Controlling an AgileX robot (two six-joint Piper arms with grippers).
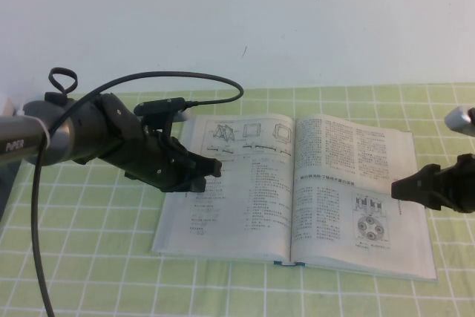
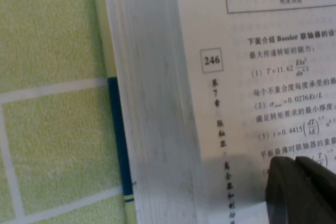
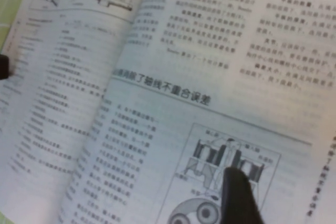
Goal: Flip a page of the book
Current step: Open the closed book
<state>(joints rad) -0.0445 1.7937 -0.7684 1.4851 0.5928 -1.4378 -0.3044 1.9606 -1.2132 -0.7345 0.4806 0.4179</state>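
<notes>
The book (image 1: 286,261) lies open and flat on the green checked cloth. The page (image 1: 356,183) with text columns and the round four-circle diagram is the right-hand leaf, lying flat; it fills the right wrist view (image 3: 236,77). The left leaf (image 1: 237,206) carries truss-like frame sketches. My left gripper (image 1: 214,171) is shut and empty, low over the left leaf's outer edge; in the left wrist view (image 2: 302,182) it hovers by page 246, beside the page stack (image 2: 152,103). My right gripper (image 1: 395,188) is shut and empty over the page's outer edge, its tip by the diagram (image 3: 236,182).
Green checked cloth (image 1: 89,257) covers the table up to a white wall (image 1: 237,20). The left arm's black cable (image 1: 37,243) loops down the left side. A silver part (image 1: 460,119) pokes in at the right edge. The book's blue cover edge (image 2: 118,145) shows under the stack.
</notes>
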